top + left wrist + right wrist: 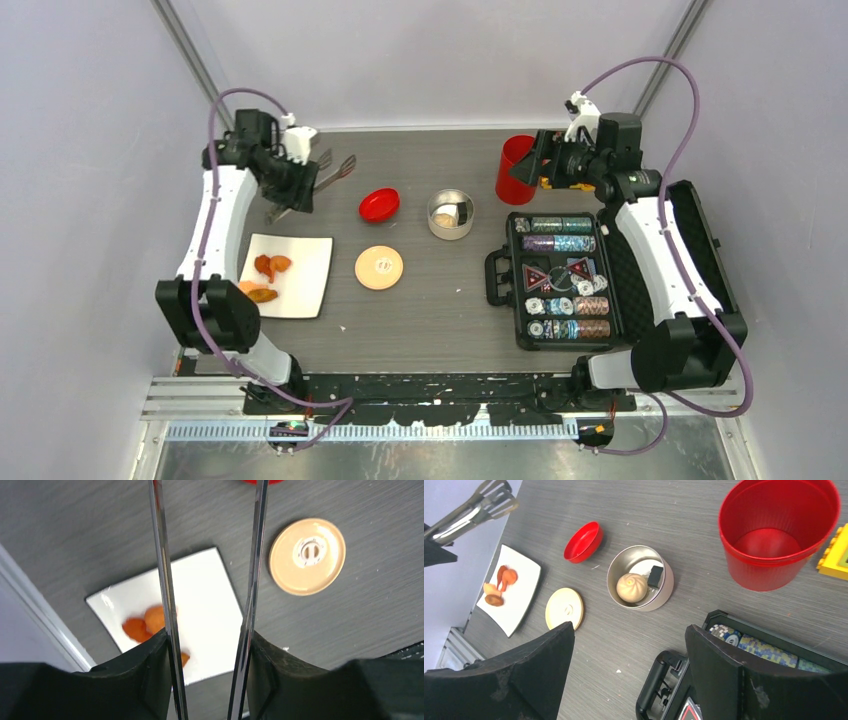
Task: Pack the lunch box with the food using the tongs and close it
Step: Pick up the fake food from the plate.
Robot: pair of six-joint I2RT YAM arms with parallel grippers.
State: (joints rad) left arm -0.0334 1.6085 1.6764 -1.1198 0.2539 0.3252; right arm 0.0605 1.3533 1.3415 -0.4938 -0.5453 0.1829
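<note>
Left pincer (207, 650) pinches 1 tongs (162, 580), right pincer (629, 630) spread; 4 pieces (494, 600) on plate (520, 602).

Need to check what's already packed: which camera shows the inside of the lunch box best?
Right wrist. It looks down into the open lunch box, showing a pale bun and a small dark piece inside. Top external shows the tin small, its contents hard to make out. Left wrist does not show it at all.

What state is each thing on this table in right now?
lunch box: open, bun inside
lid: off, flat on table
tongs: gripped by left end effector, tips empty
right end effector: open, empty
poker chip case: open
red cup: upright, empty
plate: holds orange food
</note>
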